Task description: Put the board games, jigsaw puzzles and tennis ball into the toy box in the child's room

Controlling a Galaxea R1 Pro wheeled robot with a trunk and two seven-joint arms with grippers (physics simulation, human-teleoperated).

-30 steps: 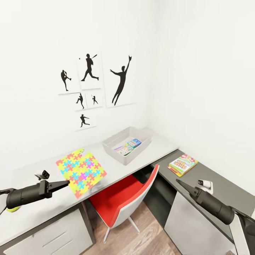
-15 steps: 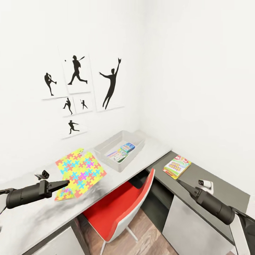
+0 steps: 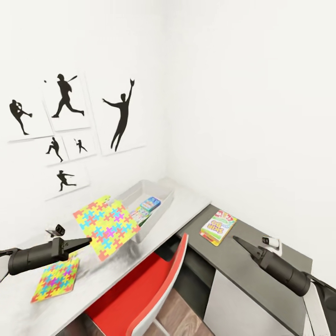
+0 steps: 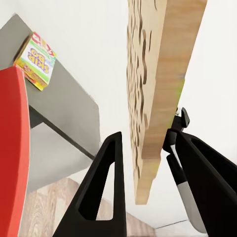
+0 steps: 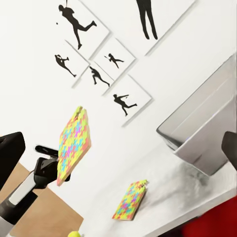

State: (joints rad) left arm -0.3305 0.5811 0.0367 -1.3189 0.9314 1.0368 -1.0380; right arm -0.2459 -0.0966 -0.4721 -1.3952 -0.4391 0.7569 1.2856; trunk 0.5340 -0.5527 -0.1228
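the only writing that reads is "skip bo" on the white and yellow board game (image 3: 218, 227), which lies flat on the lower dark grey section of the worktop (image 3: 242, 261), its long axis running away from the robot toward the wall. the left gripper (image 3: 83, 242) has its fingers (image 4: 101, 192) clamped on the edge of 1 jigsaw puzzle (image 3: 106, 225), held in the air above the pale grey section of the worktop, just beside the toy box (image 3: 140, 193). the sheet is tilted, its coloured face toward the head camera, its plain tan back showing in the left wrist view. the left arm reaches in low from the left, near level, fingers pointing right. the second jigsaw puzzle (image 3: 56, 279) lies flat on the pale worktop below that arm. 2 blue and multicoloured board games (image 3: 150, 204) lie inside the toy box; their print is too small to read. the tennis ball (image 5: 73, 234) shows at the near edge of the worktop. the right gripper (image 3: 239, 242) hangs above the dark section, arm angled up toward the skip bo box, fingers spread wide open with nothing between them.
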